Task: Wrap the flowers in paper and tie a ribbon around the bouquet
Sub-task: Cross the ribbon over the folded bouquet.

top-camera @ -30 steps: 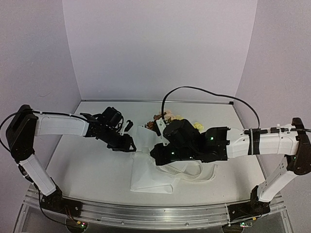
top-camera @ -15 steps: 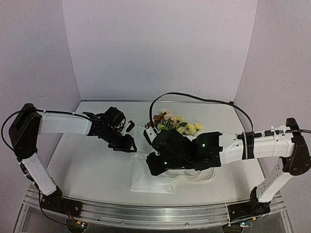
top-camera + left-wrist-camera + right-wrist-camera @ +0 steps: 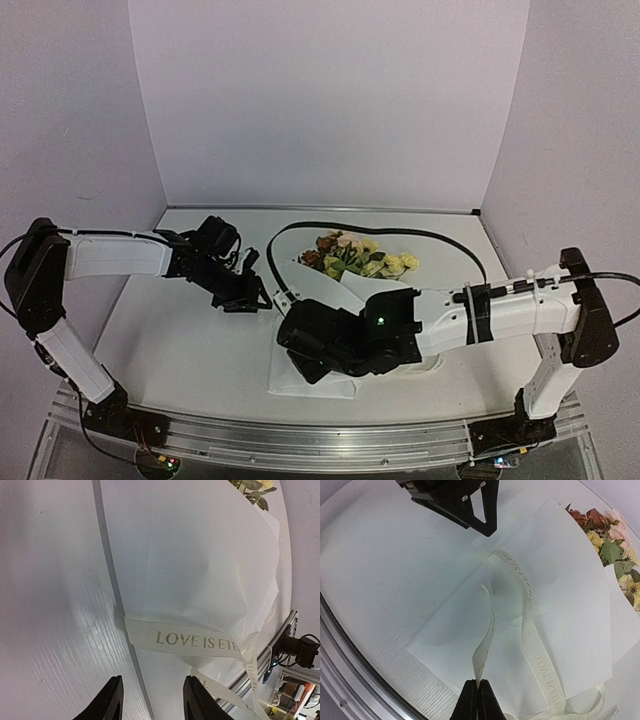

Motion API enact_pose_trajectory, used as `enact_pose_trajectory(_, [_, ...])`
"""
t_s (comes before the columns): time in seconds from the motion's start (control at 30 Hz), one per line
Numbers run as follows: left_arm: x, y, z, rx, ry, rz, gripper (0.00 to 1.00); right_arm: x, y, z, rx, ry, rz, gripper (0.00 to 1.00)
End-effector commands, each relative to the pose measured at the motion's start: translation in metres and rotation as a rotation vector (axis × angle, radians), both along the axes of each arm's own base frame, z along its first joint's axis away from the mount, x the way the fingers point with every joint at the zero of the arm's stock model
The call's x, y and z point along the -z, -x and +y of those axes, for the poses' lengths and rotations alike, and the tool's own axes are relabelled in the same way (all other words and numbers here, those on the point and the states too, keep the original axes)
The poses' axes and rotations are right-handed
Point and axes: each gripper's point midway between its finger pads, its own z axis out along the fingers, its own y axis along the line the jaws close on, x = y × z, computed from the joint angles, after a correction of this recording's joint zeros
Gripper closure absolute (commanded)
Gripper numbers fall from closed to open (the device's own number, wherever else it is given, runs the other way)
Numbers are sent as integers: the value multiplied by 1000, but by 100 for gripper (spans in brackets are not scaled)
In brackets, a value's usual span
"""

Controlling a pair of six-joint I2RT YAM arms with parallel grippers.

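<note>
- The right gripper (image 3: 479, 692) has its two fingers pressed together on one free end of the ribbon (image 3: 526, 605). In the right wrist view the strip rises from the tips toward 12 o'clock with a soft twist.
- Farther out, the ribbon bends at the far edge of the paper (image 3: 570, 580). It then comes back across the sheet toward 5 o'clock, letters up, to some loose loops near the lower edge.
- The left gripper (image 3: 152, 680) has its fingers apart and nothing is between them. Under it we see only the table (image 3: 50, 580) and the edge of the paper.
- In the left wrist view the ribbon lies just ahead of these fingers, at 12 to 1 o'clock. Its long axis goes across them, about from 9 to 3 o'clock.
- The flowers (image 3: 355, 255) show at the wide end of the paper, at about 1 o'clock from the right gripper in the top view. The folded paper lies on the table from 7 o'clock to 1 o'clock.
- We judge that the wrapping is mostly done and the tying is the step in hand.
- The left gripper is the nearer one to the bend of the ribbon at the paper's edge. The next move therefore likely needs it to go forward a little and close on the strip there, with the right one holding the end tight.
- The strip is thin and floppy, so it can slip out or drag the light paper with it.
</note>
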Motion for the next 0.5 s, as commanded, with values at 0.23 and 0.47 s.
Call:
enact_pose_trajectory(0.23, [-38,39,-6,-61,386,221,61,-16,-2,-2,6,88,-144,100])
enact_pose_trajectory(0.47, [-47,49,-11,-185,601,397,55,2,9,7,-61,97,-80,100])
